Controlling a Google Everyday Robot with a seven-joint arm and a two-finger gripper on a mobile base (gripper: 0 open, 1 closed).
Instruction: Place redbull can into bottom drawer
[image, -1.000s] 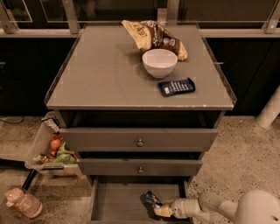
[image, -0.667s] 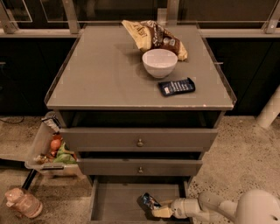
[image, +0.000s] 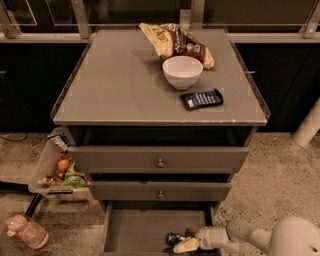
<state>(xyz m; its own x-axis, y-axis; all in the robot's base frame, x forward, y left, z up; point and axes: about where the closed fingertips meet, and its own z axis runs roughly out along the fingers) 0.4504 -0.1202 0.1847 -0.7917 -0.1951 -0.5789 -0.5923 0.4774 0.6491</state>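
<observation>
The bottom drawer (image: 140, 230) is pulled open at the foot of the grey cabinet and shows a flat grey inside. My gripper (image: 179, 242) reaches in from the lower right, low over the drawer's front right part. It is open at the redbull can (image: 172, 238), a small blue and silver can, lying on the drawer floor. The arm's white wrist (image: 215, 237) crosses the drawer's right side and hides that corner.
The two upper drawers (image: 160, 159) stand slightly out above the gripper. On the cabinet top are a white bowl (image: 183, 71), a chip bag (image: 175, 42) and a dark blue packet (image: 201, 99). A bin of items (image: 57, 170) hangs at the left, and a pink object (image: 27, 231) lies on the floor.
The gripper has opened and the can has settled slightly lower, on the drawer floor. Nothing else has moved.
</observation>
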